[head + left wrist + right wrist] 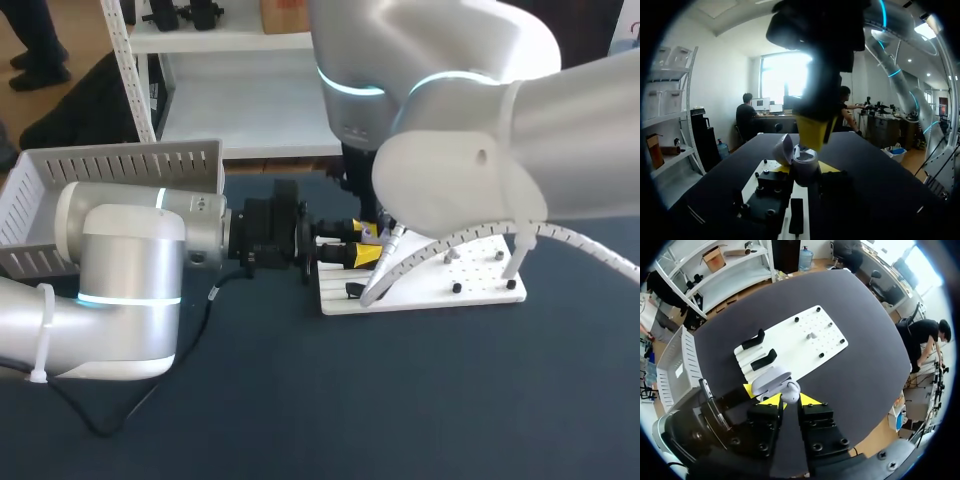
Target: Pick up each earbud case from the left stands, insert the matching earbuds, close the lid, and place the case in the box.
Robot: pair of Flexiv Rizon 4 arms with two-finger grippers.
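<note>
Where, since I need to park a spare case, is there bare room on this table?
Bare table runs along the near side, in front of the peg plate. The plate's right half holds only a few pegs. Crowded: the plate's left end, where the left gripper and right gripper meet at the open earbud case near the black stands.

Glossy white plastic earbud case (774, 382), matt white board (810, 340), matt dark tabletop (400, 400)

blocked: left gripper (367, 245), right gripper (789, 400), earbud case (804, 162) bunched by stands (765, 359) | free: dark table (400, 400) in front of board (480, 292)
</note>
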